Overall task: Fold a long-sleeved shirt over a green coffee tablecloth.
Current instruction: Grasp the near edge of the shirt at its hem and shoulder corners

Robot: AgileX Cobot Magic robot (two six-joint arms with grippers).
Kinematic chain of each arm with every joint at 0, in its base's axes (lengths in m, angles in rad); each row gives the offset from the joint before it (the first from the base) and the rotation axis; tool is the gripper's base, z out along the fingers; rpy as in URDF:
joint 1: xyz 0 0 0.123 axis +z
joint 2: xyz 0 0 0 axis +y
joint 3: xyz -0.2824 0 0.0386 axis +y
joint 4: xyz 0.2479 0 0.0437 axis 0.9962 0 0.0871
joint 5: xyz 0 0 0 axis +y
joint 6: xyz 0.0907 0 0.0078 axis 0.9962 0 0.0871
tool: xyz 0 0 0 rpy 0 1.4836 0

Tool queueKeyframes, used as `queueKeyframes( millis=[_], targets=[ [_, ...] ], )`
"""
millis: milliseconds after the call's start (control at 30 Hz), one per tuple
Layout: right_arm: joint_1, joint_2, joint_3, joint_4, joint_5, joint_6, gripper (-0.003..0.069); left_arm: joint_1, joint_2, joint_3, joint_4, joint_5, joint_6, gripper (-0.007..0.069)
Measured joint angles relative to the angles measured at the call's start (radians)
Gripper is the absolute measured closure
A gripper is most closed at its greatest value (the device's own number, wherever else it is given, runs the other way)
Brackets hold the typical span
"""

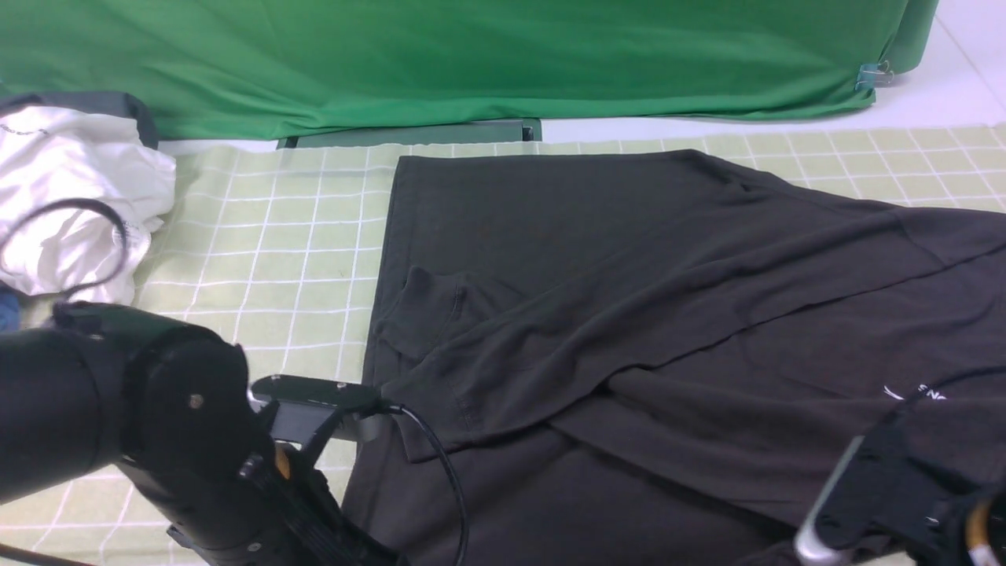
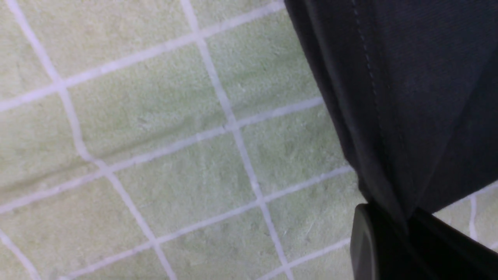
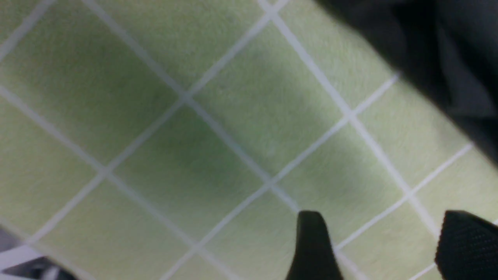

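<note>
- Green backdrop point(image 1: 471, 63) is hanging across the far side, its lower edge bunching just above the tablecloth point(image 1: 267, 236).
- Pale green with a white grid, the tablecloth is spreading from the near edge to the far one.
- Black shirt point(image 1: 629, 275) is lying on the tablecloth from centre to right, with 1 sleeve point(image 1: 668, 314) running diagonally across the body.
- Crumpled white garment point(image 1: 71, 189) is sitting at the far left, well apart from the shirt.
- At the shirt's near left edge, the left gripper point(image 2: 404, 227) is pinching its jaws together on a stitched fold of the black fabric.
- At the near right, the right gripper point(image 3: 385, 249) is hovering with its 2 fingertips apart over bare tablecloth, holding nothing, the shirt's edge near.
- Small white print point(image 1: 916, 391) is showing on the shirt at right.
- Small clip point(image 1: 872, 76) is gripping the backdrop's right corner.
</note>
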Motion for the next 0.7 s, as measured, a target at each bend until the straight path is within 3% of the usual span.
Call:
queueKeyframes(
  millis=[233, 700],
  targets=[
    [0.039, 0.113, -0.103, -0.141, -0.007, 0.044, 0.0242, 0.006, -0.019, 0.0, -0.004, 0.008, 0.019, 0.0598],
    [0.041, 0.28, -0.115, -0.241, -0.03, 0.053, 0.0242, 0.007, -0.019, 0.007, -0.033, -0.03, 0.022, 0.0598]
  ],
)
